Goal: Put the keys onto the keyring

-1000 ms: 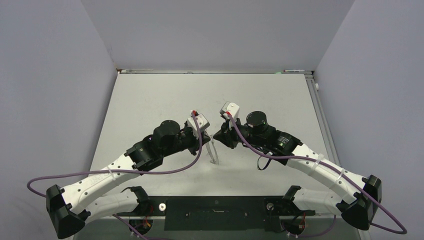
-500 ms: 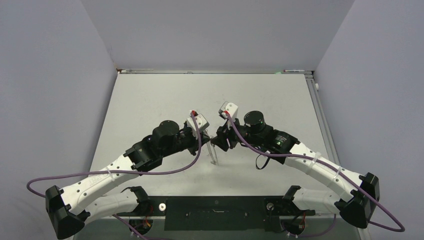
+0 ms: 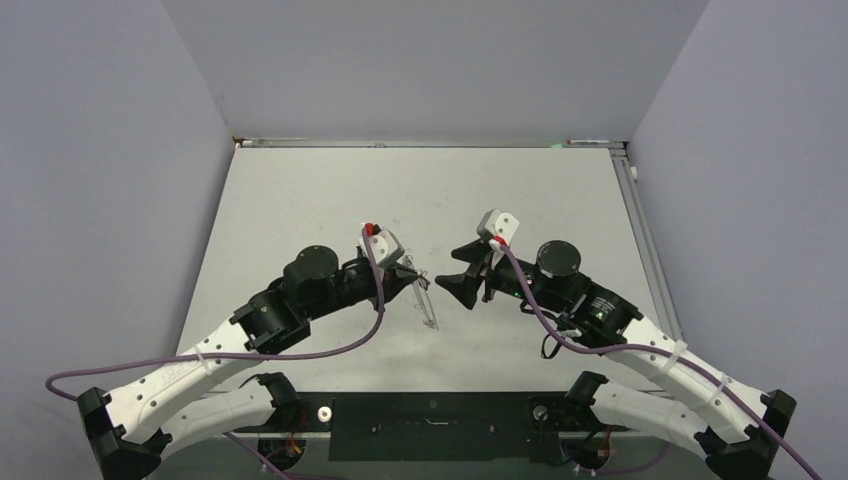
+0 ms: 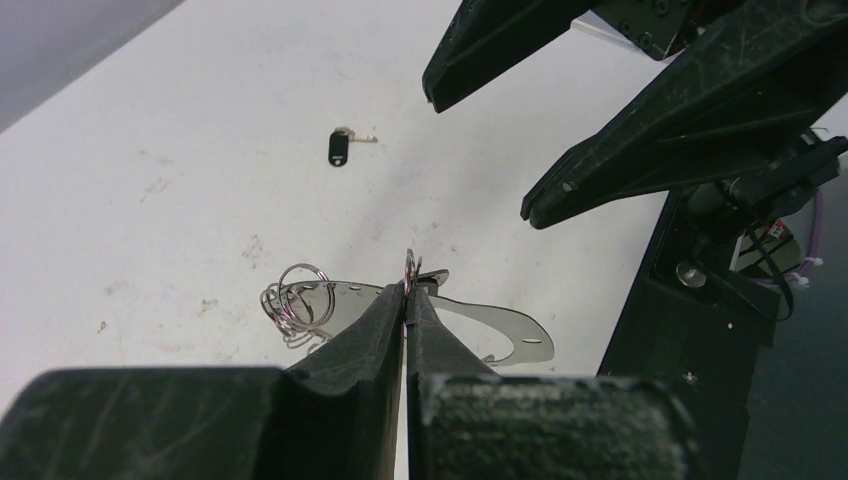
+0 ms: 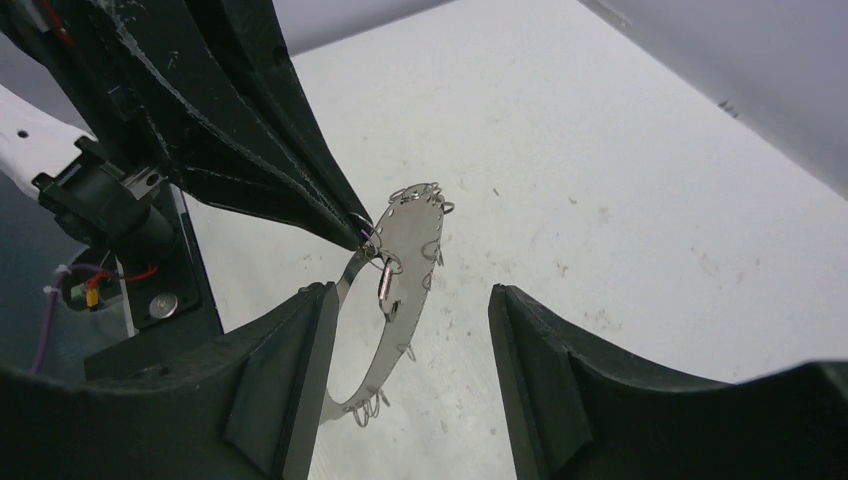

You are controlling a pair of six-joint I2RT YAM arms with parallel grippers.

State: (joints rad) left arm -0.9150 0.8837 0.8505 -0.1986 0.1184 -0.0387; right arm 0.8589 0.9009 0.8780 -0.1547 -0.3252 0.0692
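Pale lavender walls surround a scuffed white table.

White scuffed table; one black-headed key lying flat on it.

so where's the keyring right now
Top view, mid table: the keyring hangs pinched in the left gripper, just left of the open right gripper.

White table, faintly scuffed, perhaps stained; grey walls around
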